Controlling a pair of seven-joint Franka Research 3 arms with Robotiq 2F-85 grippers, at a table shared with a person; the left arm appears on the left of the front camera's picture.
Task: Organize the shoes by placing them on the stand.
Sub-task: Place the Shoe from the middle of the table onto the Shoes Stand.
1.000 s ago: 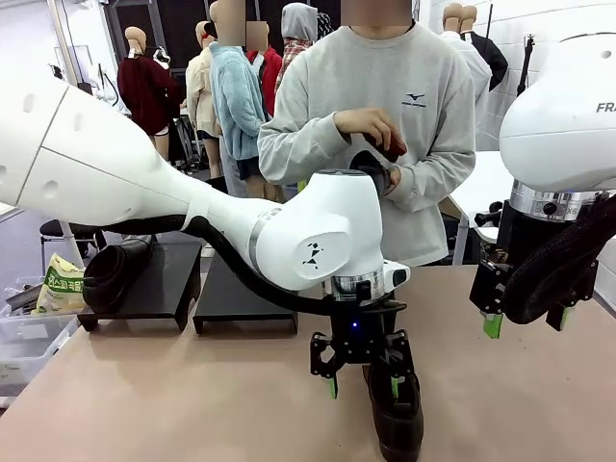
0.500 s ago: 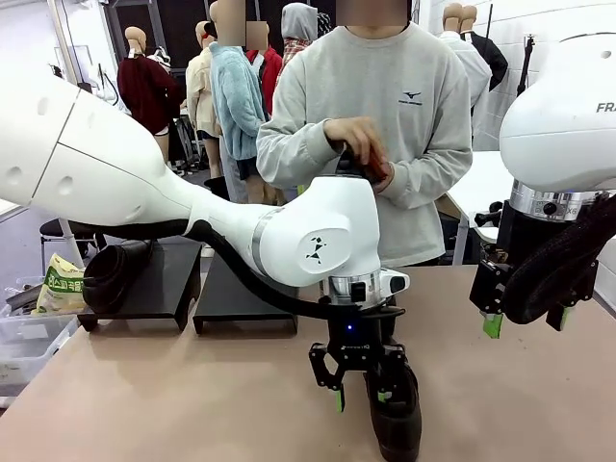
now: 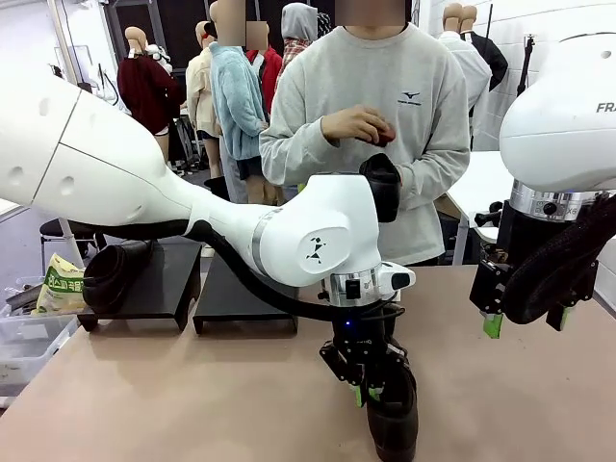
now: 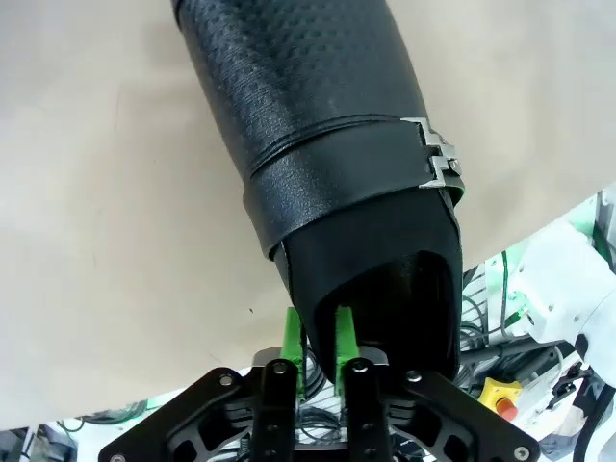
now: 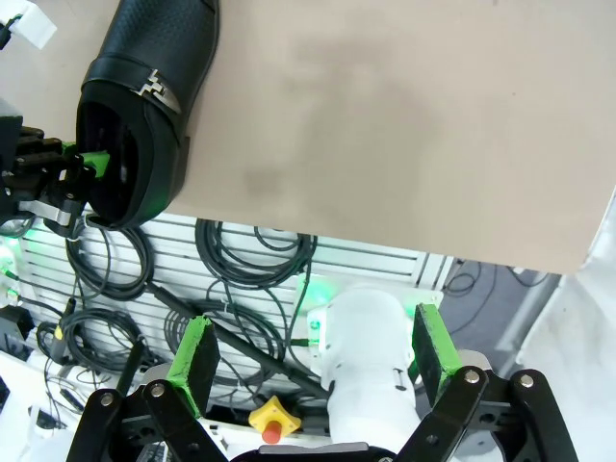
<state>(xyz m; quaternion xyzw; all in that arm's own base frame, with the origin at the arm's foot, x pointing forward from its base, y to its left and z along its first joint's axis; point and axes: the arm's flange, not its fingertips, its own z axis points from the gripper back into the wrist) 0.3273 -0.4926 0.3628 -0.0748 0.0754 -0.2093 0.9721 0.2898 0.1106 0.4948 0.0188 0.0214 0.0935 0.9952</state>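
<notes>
One black shoe [image 3: 114, 272] sits at the left edge of the first low black stand [image 3: 159, 289], with a second stand [image 3: 241, 298] just beside it carrying nothing that can be seen from here. At centre, the left gripper [image 3: 369, 390] is down at the near edge of the table [image 3: 192, 395], its fingers drawn narrow on the heel collar of the shoe on the table [image 3: 397, 428]. One green pad sits inside the opening and the other outside, so it looks like a pinch on the rim. The sole rests flat on the table, not yet lifted. Behind it, across the table, a person's hand [image 3: 354, 123] is raised at chest height over a third black shoe [image 3: 385, 183] (held up, well clear of the table). At right, the right gripper [image 3: 526, 325] hangs above the table with its fingers spread wide and nothing between them. By the look of it the job is early: one shoe is placed, one is being picked up, and the rest have yet to reach the stands.
</notes>
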